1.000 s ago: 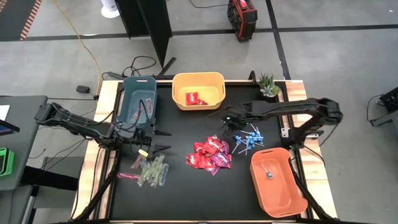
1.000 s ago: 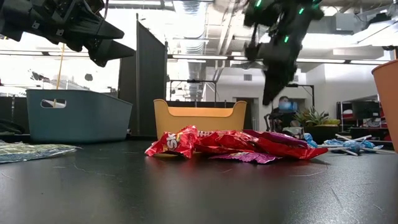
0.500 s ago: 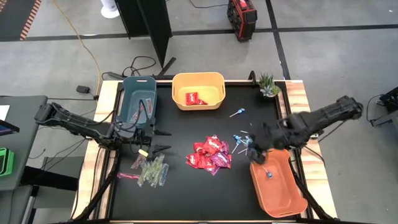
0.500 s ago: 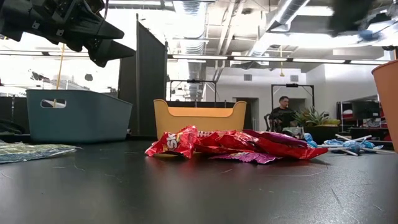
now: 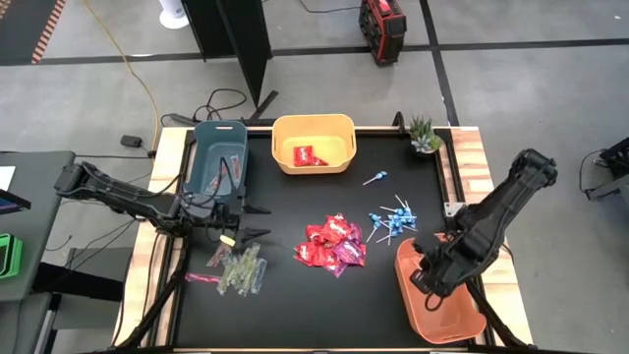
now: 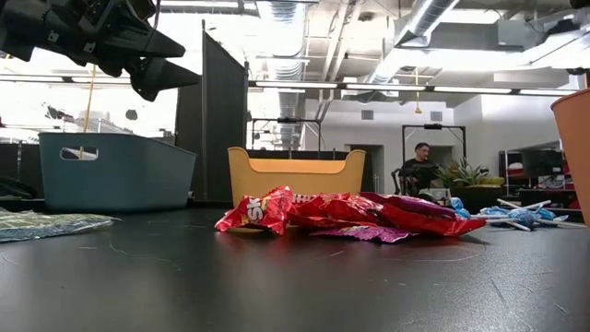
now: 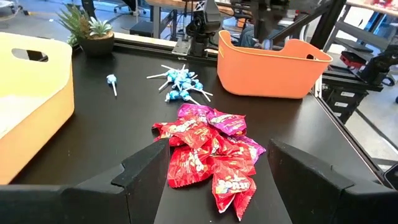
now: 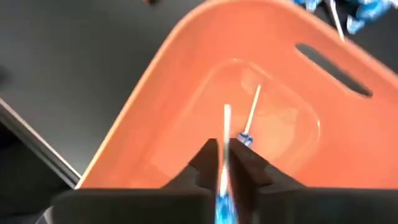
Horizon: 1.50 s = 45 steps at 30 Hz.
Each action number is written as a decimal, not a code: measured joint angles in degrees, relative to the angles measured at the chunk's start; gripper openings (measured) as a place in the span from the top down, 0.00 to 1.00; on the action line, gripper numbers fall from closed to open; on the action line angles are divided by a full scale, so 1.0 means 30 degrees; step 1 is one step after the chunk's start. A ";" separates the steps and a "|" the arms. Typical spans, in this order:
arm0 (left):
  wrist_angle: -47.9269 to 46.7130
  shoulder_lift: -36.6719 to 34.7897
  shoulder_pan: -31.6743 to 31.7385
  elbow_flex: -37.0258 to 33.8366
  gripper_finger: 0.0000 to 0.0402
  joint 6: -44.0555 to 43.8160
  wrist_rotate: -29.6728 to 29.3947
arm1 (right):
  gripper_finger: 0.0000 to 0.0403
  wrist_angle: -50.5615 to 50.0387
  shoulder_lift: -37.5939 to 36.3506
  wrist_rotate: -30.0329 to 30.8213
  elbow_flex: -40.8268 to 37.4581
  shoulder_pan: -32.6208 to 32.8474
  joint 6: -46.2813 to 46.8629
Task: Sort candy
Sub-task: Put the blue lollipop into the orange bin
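Observation:
Red packets (image 5: 332, 243) lie heaped mid-table, also in the left wrist view as red packets (image 7: 208, 152). Blue lollipops (image 5: 393, 220) lie in a cluster beside the orange bin (image 5: 462, 320); one lollipop (image 5: 374, 179) lies alone farther off. Green stick packets (image 5: 241, 270) lie near the left edge. My left gripper (image 5: 260, 221) hovers open above the table, left of the red pile. My right gripper (image 5: 428, 280) hangs over the orange bin, shut on a lollipop (image 8: 226, 124). Another lollipop (image 8: 251, 118) lies on the bin floor. My right gripper pinches one lollipop between its two fingers (image 8: 210, 160), pointing down into the orange bin. The blue wrapped head (image 8: 221, 208) sits back between the fingers, and the white stick (image 8: 227, 118) pokes out past the fingertips. The lollipop is lifted clear of the bin floor.
A yellow bin (image 5: 334, 165) at the far edge holds a red packet (image 5: 309, 154). A blue bin (image 5: 203, 175) stands far left, and a small potted plant (image 5: 424, 136) sits at the far right corner. Bare black tabletop lies between the heaps and along the near edge.
My right gripper has swung from above the lollipop cluster toward the near right, tipping downward, and now hangs over the orange bin with a lollipop in its fingers. It has left the low view. My left arm has kept still.

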 joint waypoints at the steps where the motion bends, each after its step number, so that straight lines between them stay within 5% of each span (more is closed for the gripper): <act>1: -0.0008 0.0000 0.0000 0.0000 0.33 -0.0078 -0.0014 | 0.79 -0.0100 0.0198 0.0015 0.0000 0.0039 0.0315; 7: -0.0468 0.0000 0.0000 0.0000 0.33 -0.0409 -0.0016 | 0.49 -0.0359 0.0720 0.0051 0.0026 -0.0374 -0.0245; 11: -0.0540 0.0000 0.0000 0.0000 0.33 -0.0409 -0.0016 | 0.38 -0.0807 0.0423 0.0991 0.0786 -0.1799 -0.2839; 20: -0.0526 0.0000 0.0000 0.0000 0.33 -0.0191 -0.0234 | 0.40 -0.2287 0.0304 0.3446 0.3236 -0.9292 -1.4147; 31: -0.0504 0.0000 0.0000 0.0000 0.33 -0.0132 -0.0292 | 0.40 0.2252 0.1776 0.3083 0.3386 -2.0629 -2.7048; 37: -0.0504 0.0000 0.0000 0.0000 0.33 -0.0154 -0.0300 | 0.40 0.3750 0.5403 0.2325 0.3594 -2.2486 -3.2265; 45: -0.0511 0.0000 -0.0002 0.0000 0.33 -0.0130 -0.0307 | 0.40 0.3274 1.0037 0.1596 0.5183 -2.3122 -3.5332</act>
